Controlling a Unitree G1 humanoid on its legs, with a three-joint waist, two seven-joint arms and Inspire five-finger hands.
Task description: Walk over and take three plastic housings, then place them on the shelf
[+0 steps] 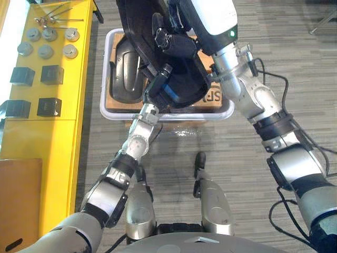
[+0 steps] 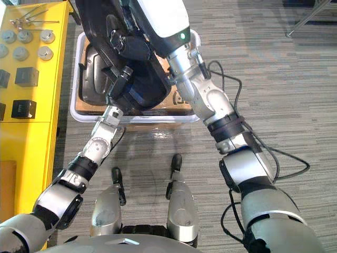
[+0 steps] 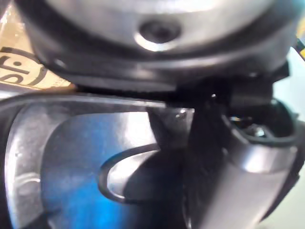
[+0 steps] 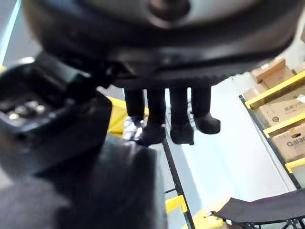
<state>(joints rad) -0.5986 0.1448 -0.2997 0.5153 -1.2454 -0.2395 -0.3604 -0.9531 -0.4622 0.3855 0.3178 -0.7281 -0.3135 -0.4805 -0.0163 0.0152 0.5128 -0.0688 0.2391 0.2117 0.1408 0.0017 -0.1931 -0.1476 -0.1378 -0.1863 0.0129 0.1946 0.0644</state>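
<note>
I hold a large black plastic housing (image 1: 139, 31) tilted above a white bin (image 1: 168, 117). My left hand (image 1: 158, 87) grips its lower rim from below, fingers curled onto the edge; its wrist view looks into the housing's glossy inside (image 3: 71, 157). My right hand (image 1: 176, 45) clasps the housing higher up, and its fingers (image 4: 181, 119) hook over the dark edge (image 4: 109, 181). A second black housing (image 1: 124, 74) lies in the bin on a cardboard box, partly hidden by the held one.
A yellow shelf top (image 1: 79, 79) runs along the left, carrying round metal discs (image 1: 47, 42), several black blocks (image 1: 51, 74) and small tools at its far end. Grey striped carpet (image 1: 253, 42) spreads around the bin and off to the right.
</note>
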